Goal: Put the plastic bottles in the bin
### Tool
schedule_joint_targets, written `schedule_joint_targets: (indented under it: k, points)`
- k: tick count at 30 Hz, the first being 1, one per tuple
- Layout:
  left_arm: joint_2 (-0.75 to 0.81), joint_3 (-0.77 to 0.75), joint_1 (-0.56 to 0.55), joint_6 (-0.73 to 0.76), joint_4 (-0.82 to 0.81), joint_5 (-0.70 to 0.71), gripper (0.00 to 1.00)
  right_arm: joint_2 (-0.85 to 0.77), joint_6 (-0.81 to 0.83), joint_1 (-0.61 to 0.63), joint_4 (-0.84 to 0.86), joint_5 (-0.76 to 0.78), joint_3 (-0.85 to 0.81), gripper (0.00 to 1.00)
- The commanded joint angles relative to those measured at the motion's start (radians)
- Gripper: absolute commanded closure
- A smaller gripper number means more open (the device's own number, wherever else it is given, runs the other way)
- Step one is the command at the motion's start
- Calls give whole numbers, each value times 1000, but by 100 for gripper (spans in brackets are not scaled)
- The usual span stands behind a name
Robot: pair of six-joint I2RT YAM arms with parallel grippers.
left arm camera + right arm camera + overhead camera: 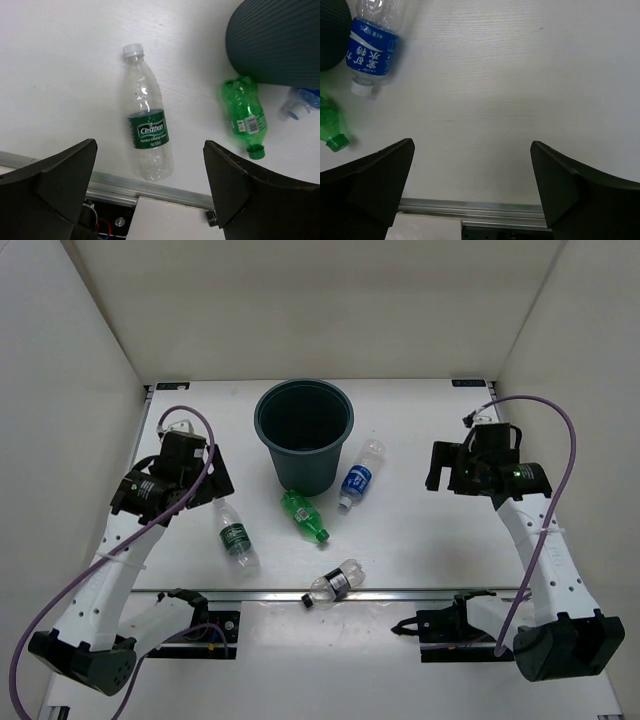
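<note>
The dark teal-green round plastic bin (pixel 305 472) stands upright at the middle of the white surface (pixel 420 530), toward the far side. All four plastic bottles lie on their sides outside it.

- **Clear bottle with the green label** (pixel 148 130): it lies left of the bin and directly below the left end effector (pixel 215 480), whose jaws are spread wide and hold nothing.
- **All-green bottle** (pixel 303 514): it lies in front of the bin with its base just beside the wall, possibly touching.
- **Clear bottle with the blue label** (pixel 372 47): it lies just right of the bin, white cap pointing toward the near edge.
- **Clear bottle with a dark band** (pixel 335 583): it rests close to the near rail, just in front of the all-green bottle. In the overhead view it can be seen to have a dark cap.

The right end effector (pixel 440 468) is likewise released and empty, hanging over bare surface to the right of the blue-labelled bottle.

The bottles look empty, so I judge them very light, thin-walled and smooth. They are likely to roll or skid if nudged, and to buckle under a hard squeeze. The best hold should be across the body at the labelled middle, with the jaws straddling the long axis rather than the tapered neck. Each bottle then has to clear the bin's tall rolled rim before release.
</note>
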State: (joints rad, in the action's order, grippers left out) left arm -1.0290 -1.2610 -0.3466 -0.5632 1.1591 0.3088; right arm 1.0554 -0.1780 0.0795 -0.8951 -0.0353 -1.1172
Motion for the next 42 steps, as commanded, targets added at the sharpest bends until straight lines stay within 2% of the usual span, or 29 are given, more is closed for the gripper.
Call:
schedule_joint_targets:
  k: [1,12,16,20,25,29,31,32,33,35,36,37,40,42]
  points:
    - [50,58,12,-30,36,-17,2,5,17,45,-2,32,-24,1]
    - [70,274,14,-81,-88,-48,2,-84,72,155,165,34,40,1]
    - [49,435,46,-73,-238,-98,2,-20,63,135,163,28,20,1]
    - [-22,477,29,-106,-317,-60,2,11,57,120,182,9,17,0]
    - [-62,584,60,-107,-401,-103,1,20,48,56,196,-30,34,1]
    - [-101,643,29,-168,-455,-103,1,22,34,17,197,-48,25,0]
    - [-102,667,24,-188,-476,-118,9,12,35,14,199,-43,28,1]
    - [-94,675,23,-201,-486,-134,17,9,37,11,209,-40,33,1]
    - [-85,673,27,-207,-493,-134,28,0,32,8,211,-43,37,1]
    - [-60,635,32,-204,-470,-114,42,-15,28,3,226,-52,59,4]
    - [-34,582,34,-199,-454,-97,45,-24,23,-7,248,-64,78,5]
    - [-29,551,35,-178,-440,-88,44,-40,15,-14,274,-72,91,7]
    - [3,321,15,-123,-415,-36,45,-54,8,-30,291,-144,145,6]
    - [-19,190,-15,-77,-435,-24,45,-52,-9,-14,295,-117,167,6]
